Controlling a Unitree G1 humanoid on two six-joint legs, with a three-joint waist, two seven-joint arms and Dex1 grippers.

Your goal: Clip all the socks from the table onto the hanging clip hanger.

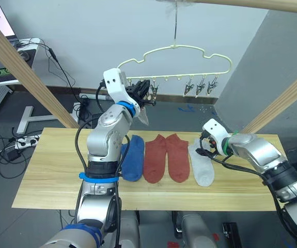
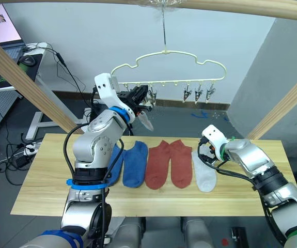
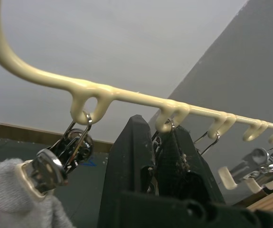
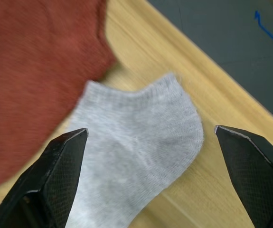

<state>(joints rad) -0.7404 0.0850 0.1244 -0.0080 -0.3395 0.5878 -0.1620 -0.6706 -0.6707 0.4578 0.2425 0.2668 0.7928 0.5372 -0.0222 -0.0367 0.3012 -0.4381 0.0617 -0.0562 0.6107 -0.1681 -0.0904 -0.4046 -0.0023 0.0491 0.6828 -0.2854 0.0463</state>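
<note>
one grey sock (image 3: 13,199) hangs clipped on the hanger (image 1: 189,51); left gripper (image 3: 162,156) pinches the next clip (image 3: 167,137). right gripper (image 4: 150,178) spread over a grey sock (image 4: 136,152) on the table (image 1: 45,175); risk: it grabs rust sock (image 4: 32,71) too.

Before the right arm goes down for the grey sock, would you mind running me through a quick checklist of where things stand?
1. Right gripper fingers open wide: ok.
2. Grey sock lies flat on the table, centred between the right fingers: ok.
3. Red sock beside it, touching or overlapping its edge; risk of pinching both: cannot tell.
4. Free clips on the hanger's right end: ok.
5. Left gripper up at the clip row, fingers closed around a clip: ok.
6. Other grey sock held in the neighbouring clip: ok.
</note>
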